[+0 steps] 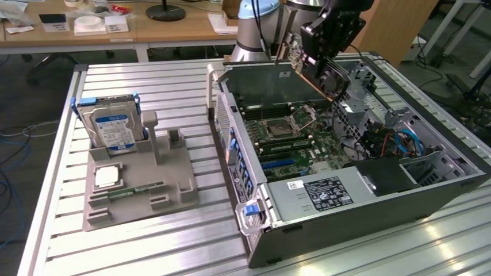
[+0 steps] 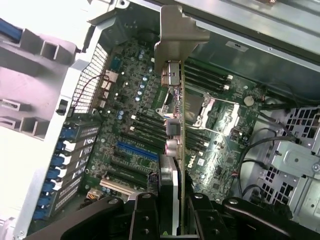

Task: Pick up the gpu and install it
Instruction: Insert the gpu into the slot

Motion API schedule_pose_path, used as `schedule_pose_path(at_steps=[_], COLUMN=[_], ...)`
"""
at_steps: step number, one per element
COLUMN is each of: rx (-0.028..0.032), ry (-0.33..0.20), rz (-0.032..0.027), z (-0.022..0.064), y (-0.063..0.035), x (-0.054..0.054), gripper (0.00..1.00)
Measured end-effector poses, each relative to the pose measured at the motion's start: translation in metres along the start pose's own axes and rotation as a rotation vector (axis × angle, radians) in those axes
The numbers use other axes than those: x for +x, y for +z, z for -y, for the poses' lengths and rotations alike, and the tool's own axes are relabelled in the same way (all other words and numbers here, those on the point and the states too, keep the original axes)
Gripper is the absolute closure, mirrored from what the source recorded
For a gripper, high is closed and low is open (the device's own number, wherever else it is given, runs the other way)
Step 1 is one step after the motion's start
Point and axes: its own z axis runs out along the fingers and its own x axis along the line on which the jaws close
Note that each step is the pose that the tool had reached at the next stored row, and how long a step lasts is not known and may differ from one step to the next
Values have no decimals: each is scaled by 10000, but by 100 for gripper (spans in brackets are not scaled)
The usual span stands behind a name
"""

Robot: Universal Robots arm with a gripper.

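My gripper (image 1: 326, 69) hangs over the open computer case (image 1: 253, 190), shut on the gpu (image 1: 309, 79). The gpu is a card with a black cooler and round fan on its face, held on edge above the motherboard (image 1: 291, 138) and clear of it. In the wrist view the gpu (image 2: 176, 130) runs edge-on away from my gripper (image 2: 172, 222), and its silver end bracket (image 2: 175, 35) is at the far end. The black fingers (image 2: 145, 215) clamp both sides of the card. A blue expansion slot (image 2: 135, 148) lies on the motherboard (image 2: 220, 125) beside the card's line.
On the slatted metal table, at the exterior view's left, a grey holder (image 1: 172, 192) carries an upright hard drive (image 1: 114, 129), a square chip (image 1: 106, 175) and a memory stick (image 1: 138, 190). Inside the case are a power supply (image 1: 330, 192), blue cables (image 1: 399, 141) and a drive cage (image 1: 357, 100).
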Motion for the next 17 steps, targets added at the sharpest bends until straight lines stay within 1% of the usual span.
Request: schedule_pose_path(at_steps=[7,11,17], rx=[8,14,22], ry=[-722,-1050,-1950], rz=[-32,-48,-86], z=[0,2,3], y=[0,2,6], x=[0,1,1], gripper=[72,72,72])
